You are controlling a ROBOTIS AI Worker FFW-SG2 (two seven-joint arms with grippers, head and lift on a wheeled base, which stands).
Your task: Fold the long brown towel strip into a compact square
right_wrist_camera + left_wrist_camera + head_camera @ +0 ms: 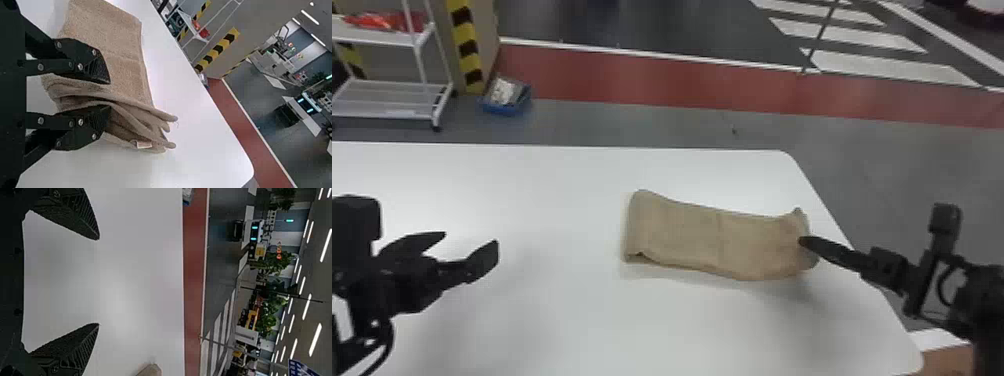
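Working at one end of the brown towel (682,235) with the right gripper (110,94) on the white table (557,200), near its edge, with the left gripper (98,281) spread wide, well apart, and risking a crooked fold through likely slippage among unevenly bunched layers (143,117).

Red floor strip (652,80); white rack (387,97); yellow-black corner stripes (466,32).

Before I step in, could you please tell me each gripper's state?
Left gripper: open, empty.
Right gripper: at the towel; whether it holds it cannot be told.
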